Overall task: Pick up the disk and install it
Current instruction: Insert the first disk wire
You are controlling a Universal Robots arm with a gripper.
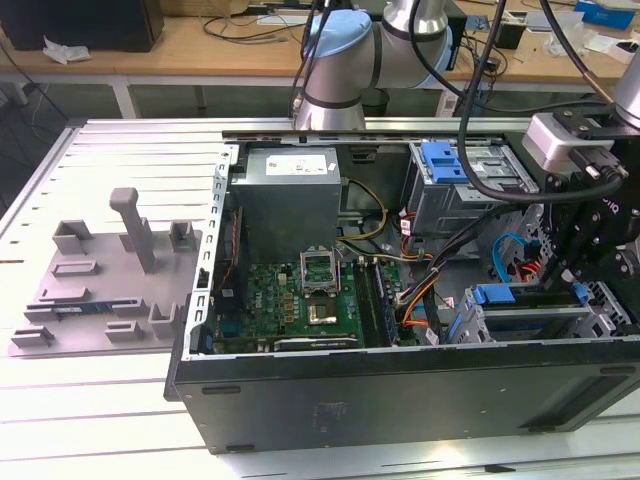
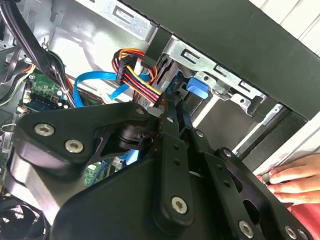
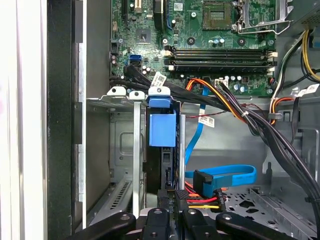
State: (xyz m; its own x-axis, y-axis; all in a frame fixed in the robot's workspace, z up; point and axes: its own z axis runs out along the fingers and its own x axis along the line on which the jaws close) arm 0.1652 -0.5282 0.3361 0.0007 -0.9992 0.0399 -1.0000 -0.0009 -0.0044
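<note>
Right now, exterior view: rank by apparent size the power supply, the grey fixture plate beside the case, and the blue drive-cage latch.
1. Grey fixture plate
2. Power supply
3. Blue latch
The plate lies nearer the camera, so its lead over the supply is unsure.

Drive bay (image 3: 125, 150): slot beside the seated disk (image 3: 162, 150) stands free. Cable bundle (image 3: 235, 112) crosses just above the bay mouth; blue cable (image 3: 225, 175) and plug crowd its other side. A hand (image 2: 295, 180) rests on the table edge.
</note>
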